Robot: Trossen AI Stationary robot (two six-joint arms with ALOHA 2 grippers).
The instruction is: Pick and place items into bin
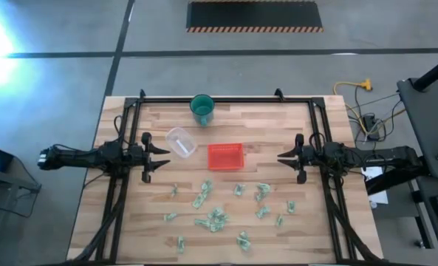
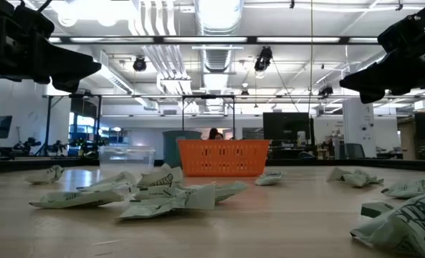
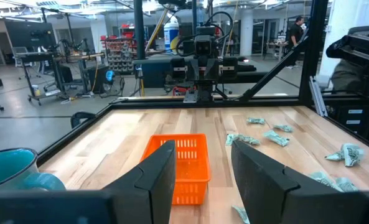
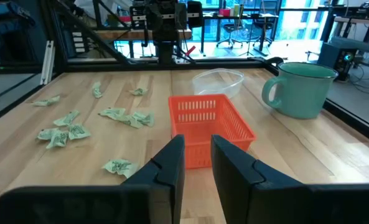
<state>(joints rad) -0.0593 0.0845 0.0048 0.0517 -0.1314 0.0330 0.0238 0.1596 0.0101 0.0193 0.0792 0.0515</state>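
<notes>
The bin, a small red tray [image 1: 225,156], stands at the table's middle, between my two grippers. Several pale-green crumpled items [image 1: 211,216] lie scattered on the wood nearer the front edge; they also show in the low view [image 2: 162,193] and the right wrist view [image 4: 66,132]. My left gripper [image 1: 164,153] hovers at the left, pointing level toward the bin [image 3: 183,163], its fingers open and holding nothing [image 3: 203,149]. My right gripper [image 1: 281,157] hovers at the right, facing the bin [image 4: 209,124], with a narrow gap between its fingers and nothing in it [image 4: 198,140].
A green cup [image 1: 202,108] stands at the far middle of the table. A clear rectangular container [image 1: 180,141] lies just left of the bin. Black frame rails [image 1: 226,100] run along the table's far, left and right sides.
</notes>
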